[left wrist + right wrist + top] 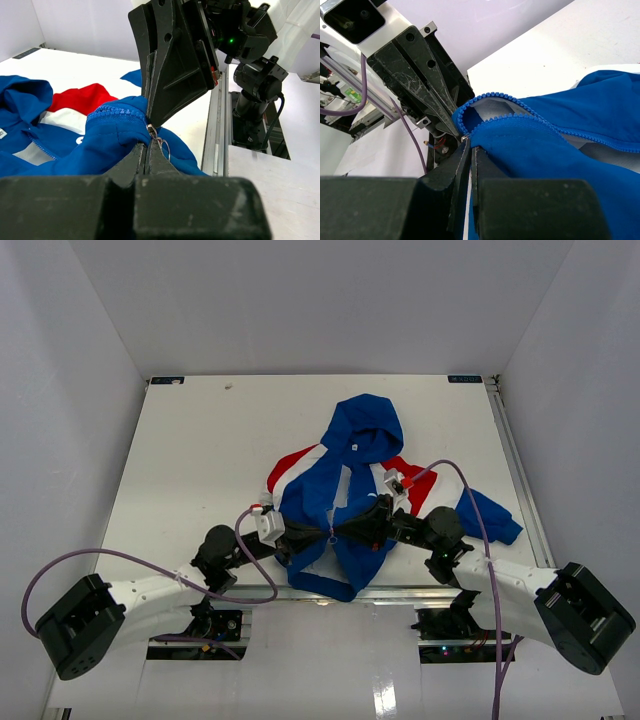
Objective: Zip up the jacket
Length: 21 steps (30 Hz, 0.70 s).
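Observation:
The royal-blue hooded jacket (352,445) lies in the middle of the table with its hood at the far end and its red and white sleeves spread out. Its hem is lifted at the near edge. My left gripper (318,533) and right gripper (352,530) meet tip to tip at the bottom of the zipper. In the left wrist view, my left gripper (147,142) is shut at the metal zipper slider (150,129); its ring (165,148) hangs beside it. My right gripper (471,145) is shut on the blue hem by the zipper teeth (495,95), which stand apart above it.
A metal rail (216,130) runs along the table's near edge just below the lifted hem. Purple cables (470,490) loop over both arms. White walls enclose the table on three sides. The blue right sleeve (490,518) lies beside the right arm.

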Each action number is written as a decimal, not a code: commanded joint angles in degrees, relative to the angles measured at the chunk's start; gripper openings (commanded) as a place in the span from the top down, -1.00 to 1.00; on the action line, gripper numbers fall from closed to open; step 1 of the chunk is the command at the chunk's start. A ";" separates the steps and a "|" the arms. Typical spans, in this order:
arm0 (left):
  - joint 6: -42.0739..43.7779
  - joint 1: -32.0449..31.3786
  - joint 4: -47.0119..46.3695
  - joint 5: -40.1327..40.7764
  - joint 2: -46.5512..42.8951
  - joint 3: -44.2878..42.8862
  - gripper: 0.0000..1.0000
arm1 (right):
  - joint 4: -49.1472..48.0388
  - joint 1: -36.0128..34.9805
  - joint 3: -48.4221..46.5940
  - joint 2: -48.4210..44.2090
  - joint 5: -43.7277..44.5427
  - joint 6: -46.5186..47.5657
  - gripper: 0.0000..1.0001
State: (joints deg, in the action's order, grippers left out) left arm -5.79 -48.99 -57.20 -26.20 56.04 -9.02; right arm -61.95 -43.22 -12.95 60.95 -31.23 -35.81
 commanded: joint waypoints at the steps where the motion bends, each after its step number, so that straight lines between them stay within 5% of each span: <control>1: 1.17 -0.31 4.09 -1.23 0.14 -3.13 1.00 | -3.44 -0.11 -0.10 -1.86 0.16 0.64 0.85; 21: 3.75 -0.31 15.04 -6.14 -1.27 -6.36 1.00 | 3.05 0.38 -2.61 -6.02 1.91 2.91 0.85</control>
State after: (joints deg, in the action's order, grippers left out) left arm -3.04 -48.97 -46.61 -27.76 55.43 -13.67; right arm -56.34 -43.09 -12.53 56.29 -29.10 -33.90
